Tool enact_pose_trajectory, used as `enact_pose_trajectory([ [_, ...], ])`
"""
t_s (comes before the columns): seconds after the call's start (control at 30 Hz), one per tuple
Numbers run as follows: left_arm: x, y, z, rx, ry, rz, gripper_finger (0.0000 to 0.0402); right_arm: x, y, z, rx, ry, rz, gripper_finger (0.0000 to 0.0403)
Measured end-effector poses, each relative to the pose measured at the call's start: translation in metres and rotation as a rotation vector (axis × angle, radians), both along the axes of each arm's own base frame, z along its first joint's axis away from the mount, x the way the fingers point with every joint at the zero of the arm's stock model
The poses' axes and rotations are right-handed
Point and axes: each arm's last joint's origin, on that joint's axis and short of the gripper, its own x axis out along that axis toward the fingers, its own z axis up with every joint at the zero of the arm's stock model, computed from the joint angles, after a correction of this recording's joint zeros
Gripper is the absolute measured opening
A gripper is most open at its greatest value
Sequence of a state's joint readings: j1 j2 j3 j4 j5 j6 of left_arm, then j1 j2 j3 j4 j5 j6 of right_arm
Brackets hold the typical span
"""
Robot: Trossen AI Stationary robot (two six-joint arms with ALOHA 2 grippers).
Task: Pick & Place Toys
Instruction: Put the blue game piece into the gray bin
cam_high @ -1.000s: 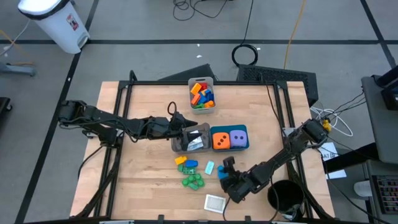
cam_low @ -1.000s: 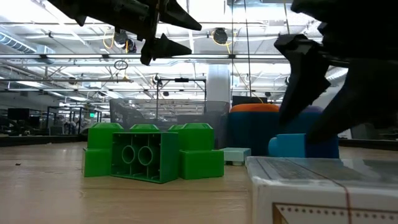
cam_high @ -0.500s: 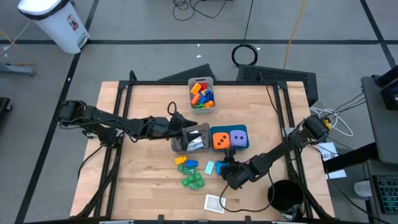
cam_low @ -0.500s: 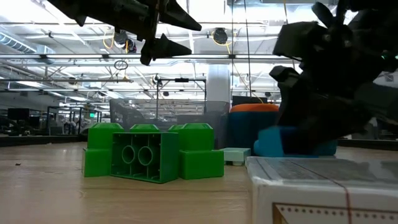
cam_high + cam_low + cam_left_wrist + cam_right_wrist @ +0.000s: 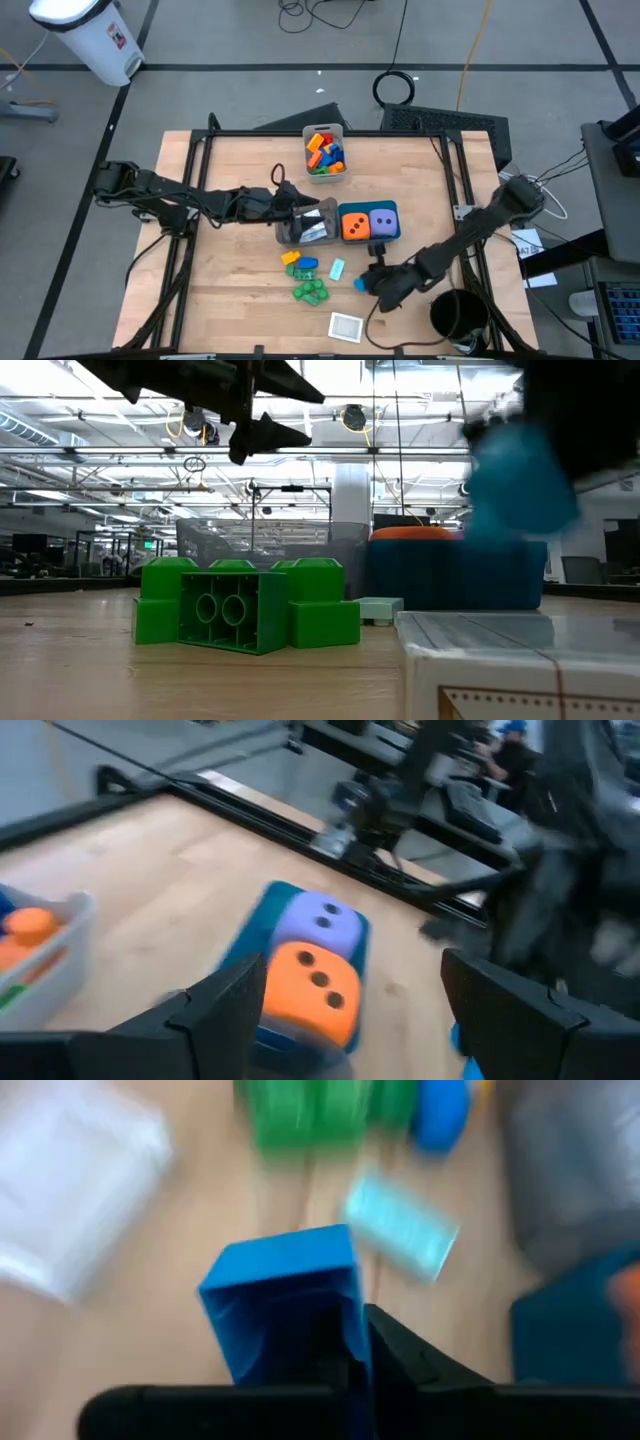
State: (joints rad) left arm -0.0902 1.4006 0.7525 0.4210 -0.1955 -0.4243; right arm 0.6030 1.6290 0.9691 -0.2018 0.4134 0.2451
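Right gripper [image 5: 340, 1342], jaws clamped on a blue brick [image 5: 285, 1295], lifted above the surface near the green bricks [image 5: 310, 291]. Left gripper [image 5: 345, 1020], jaws wide, over the grey bin [image 5: 288, 230].

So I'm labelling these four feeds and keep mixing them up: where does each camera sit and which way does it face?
High view: overhead, straight down; both arms, right gripper holding the blue brick.
Low view: table height, level past the green bricks; left gripper overhead.
Left wrist view: faces the orange die and purple die; own fingers.
Right wrist view: looks down over the blue brick.
Shared: the blue brick, high and right wrist.
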Motion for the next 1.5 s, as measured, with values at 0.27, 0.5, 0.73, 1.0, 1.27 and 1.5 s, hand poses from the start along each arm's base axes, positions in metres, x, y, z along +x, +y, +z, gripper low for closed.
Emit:
enact_pose_trajectory([
  [0.27,-0.001,-0.026,0.01,0.122,-0.098,-0.217,0.0306,-0.032,-0.014,0.059,0.015,-0.34,-0.13,0.0007],
  [0.5,0.011,-0.065,0.0,0.354,-0.22,-0.297,0.0306,-0.05,-0.048,0.06,0.16,-0.668,-0.194,0.0006],
  [0.73,0.05,-0.082,-0.024,0.439,-0.174,-0.208,0.0306,-0.062,-0.064,0.039,0.28,-0.843,-0.071,0.0007],
  [1.0,0.096,-0.082,-0.017,0.365,-0.178,-0.245,0.0305,-0.064,-0.065,0.034,0.272,-0.827,-0.071,0.0007],
  [1.27,0.12,-0.088,-0.022,0.366,-0.152,-0.242,0.0305,-0.061,-0.063,0.031,0.29,-0.825,-0.046,0.0008],
  [1.5,0.128,-0.088,-0.021,0.336,-0.184,-0.238,0.0301,-0.054,-0.063,0.025,0.292,-0.833,-0.044,0.0008],
])
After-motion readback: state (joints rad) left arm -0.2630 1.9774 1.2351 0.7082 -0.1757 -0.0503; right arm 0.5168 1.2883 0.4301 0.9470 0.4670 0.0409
